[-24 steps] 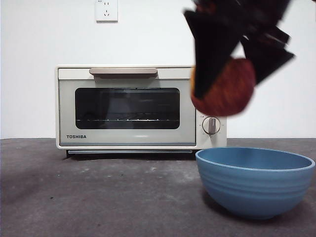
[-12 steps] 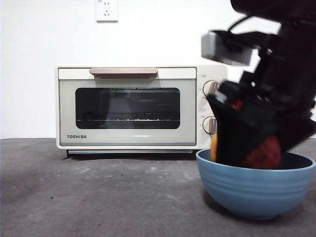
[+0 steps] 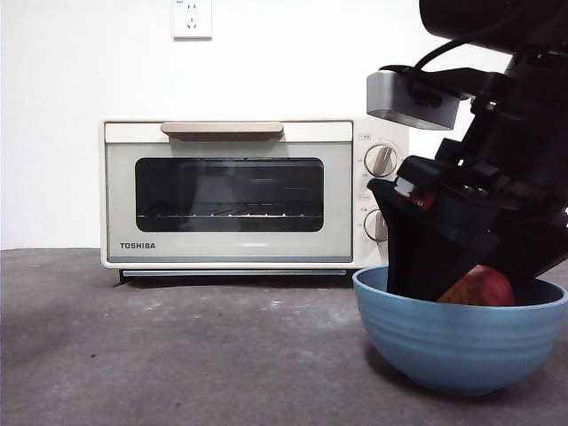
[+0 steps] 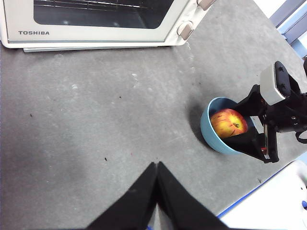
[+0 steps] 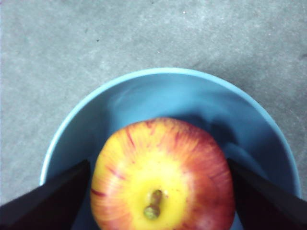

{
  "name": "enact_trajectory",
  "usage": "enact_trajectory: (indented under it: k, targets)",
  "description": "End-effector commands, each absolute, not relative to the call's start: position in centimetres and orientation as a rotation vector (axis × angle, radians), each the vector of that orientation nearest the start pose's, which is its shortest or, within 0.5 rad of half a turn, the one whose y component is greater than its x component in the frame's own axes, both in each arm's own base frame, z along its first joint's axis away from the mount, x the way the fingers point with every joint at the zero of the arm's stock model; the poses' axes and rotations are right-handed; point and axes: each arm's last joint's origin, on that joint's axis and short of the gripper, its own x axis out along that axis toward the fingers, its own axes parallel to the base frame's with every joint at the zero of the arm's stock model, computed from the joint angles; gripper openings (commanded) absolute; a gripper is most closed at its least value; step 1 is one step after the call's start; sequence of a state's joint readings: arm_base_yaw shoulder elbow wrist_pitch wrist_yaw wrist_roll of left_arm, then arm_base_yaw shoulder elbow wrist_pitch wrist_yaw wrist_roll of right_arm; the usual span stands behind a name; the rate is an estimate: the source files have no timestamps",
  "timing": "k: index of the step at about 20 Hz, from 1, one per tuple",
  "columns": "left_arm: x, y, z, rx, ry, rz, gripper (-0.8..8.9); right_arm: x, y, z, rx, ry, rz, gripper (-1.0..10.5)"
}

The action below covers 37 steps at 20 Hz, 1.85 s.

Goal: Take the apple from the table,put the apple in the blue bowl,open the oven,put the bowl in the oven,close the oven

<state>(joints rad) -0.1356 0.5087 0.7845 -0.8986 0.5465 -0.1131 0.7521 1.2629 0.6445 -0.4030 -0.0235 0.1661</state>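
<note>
The apple point(image 5: 160, 177), red with a yellow top and its stem upward, sits low inside the blue bowl point(image 3: 457, 342) at the front right of the table point(image 3: 222, 355). My right gripper point(image 5: 158, 165) reaches down into the bowl, one jaw pressed against each side of the apple point(image 3: 484, 288), still shut on it. The oven point(image 3: 231, 191) stands behind, its door shut. My left gripper point(image 4: 156, 165) hangs shut and holding nothing, high above the table's near left part, well away from the bowl point(image 4: 207, 125) and apple point(image 4: 229, 123).
A wall socket point(image 3: 192, 18) is above the oven. The oven's two knobs point(image 3: 382, 160) are just behind the right arm. A blue-edged white surface point(image 4: 268, 211) borders the table beyond the bowl. Bare table lies in front of the oven door.
The right gripper has come down with the apple from in front of the oven's knobs into the bowl, and the apple now sits lower in it. Bowl and oven have not moved.
</note>
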Motion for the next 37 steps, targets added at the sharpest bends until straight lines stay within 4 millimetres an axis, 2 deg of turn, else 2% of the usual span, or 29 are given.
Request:
enact_trajectory:
  k: [1, 4, 7, 10, 12, 15, 19, 22, 29, 33, 37]
  targets:
    - [8.4, -2.7, 30.9, -0.215, 0.629, -0.637, 0.07, 16.7, 16.0, 18.7, -0.22, 0.997, 0.617, 4.5]
    - [9.2, -2.8, 30.9, -0.223, 0.635, -0.634, 0.07, 17.0, 16.1, 21.0, -0.238, 0.95, 0.6, 4.5]
    - [10.6, -3.0, 31.0, -0.239, 0.629, -0.63, 0.07, 16.9, 15.8, 24.6, -0.262, 0.892, 0.565, 4.5]
    - [12.5, -3.5, 31.5, -0.249, 0.594, -0.645, 0.07, 16.2, 14.5, 27.7, -0.284, 0.857, 0.476, 4.5]
    - [14.1, -4.0, 32.0, -0.239, 0.571, -0.667, 0.07, 15.6, 13.0, 28.7, -0.293, 0.898, 0.398, 4.5]
    - [16.7, -5.2, 33.1, -0.213, 0.533, -0.679, 0.07, 14.9, 10.3, 28.5, -0.301, 1.037, 0.268, 4.5]
    - [20.7, -6.8, 33.7, -0.186, 0.489, -0.669, 0.07, 14.9, 8.4, 28.1, -0.283, 1.146, 0.174, 4.5]
    - [23.6, -8.0, 33.8, -0.165, 0.456, -0.649, 0.07, 15.1, 8.2, 28.0, -0.214, 1.18, 0.225, 4.5]
    - [29.9, -10.3, 32.8, -0.125, 0.442, -0.626, 0.07, 15.1, 8.1, 27.0, -0.209, 1.196, 0.218, 4.5]
    - [32.0, -11.4, 32.0, -0.112, 0.471, -0.636, 0.07, 15.2, 8.2, 26.8, -0.203, 1.188, 0.216, 4.5]
    - [32.8, -12.3, 31.1, -0.083, 0.475, -0.631, 0.07, 15.3, 8.2, 26.9, -0.195, 1.171, 0.218, 4.5]
